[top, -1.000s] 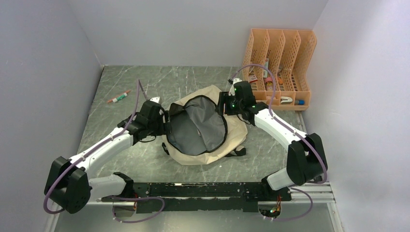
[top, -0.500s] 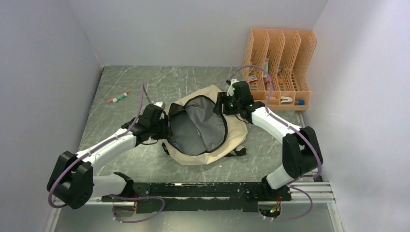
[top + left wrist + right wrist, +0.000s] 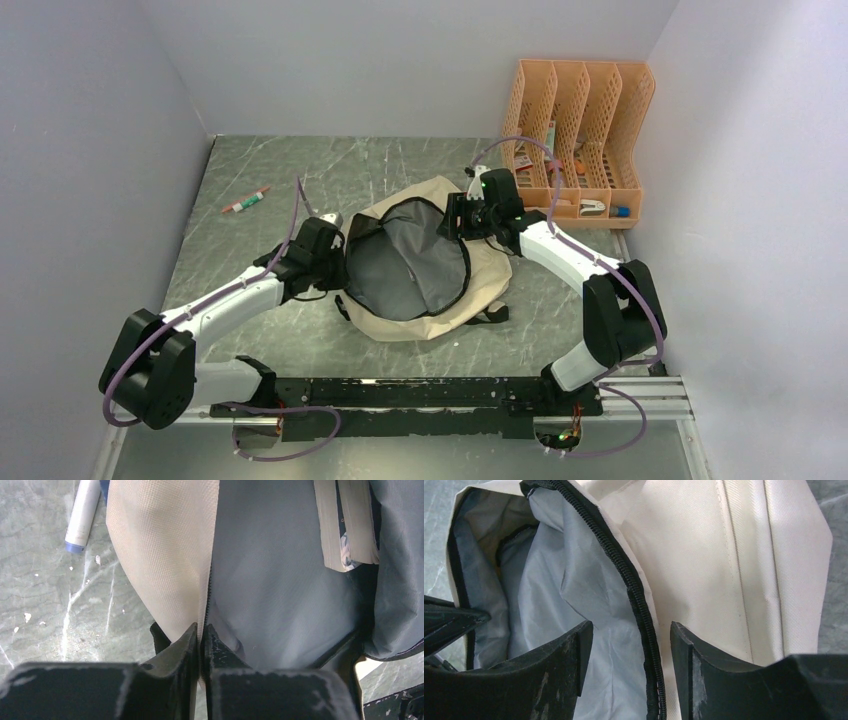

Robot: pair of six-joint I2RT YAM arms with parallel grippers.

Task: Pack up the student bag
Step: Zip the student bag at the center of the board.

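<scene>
Status entry, packing run.

The student bag lay flat at the middle of the table, between the two arms. Its main compartment was unzipped and spread, with the grey lining facing up.

Left gripper: fingers pressed together on the bag's left rim, pinching the fabric where the beige outer cloth met the lining.

Right gripper: fingers parted at the far-right rim, one on either side of the black zipper, gripping nothing. We could not tell whether either finger touched the cloth.

Done, as far as we could see: the bag was open, and at least one book sat inside against the lining. The rest of the interior was hidden from us.

Left outside the bag:
- a white pen with a blue end, on the table just beside the bag's left edge
- a marker, well apart at the far left
- several small items in the orange file organizer at the far right, too small to name

Our judgement was that packing was partway through at best. Both grippers were busy with the mouth of the bag rather than carrying anything. Loading the loose items and closing the zipper were not yet done.
</scene>
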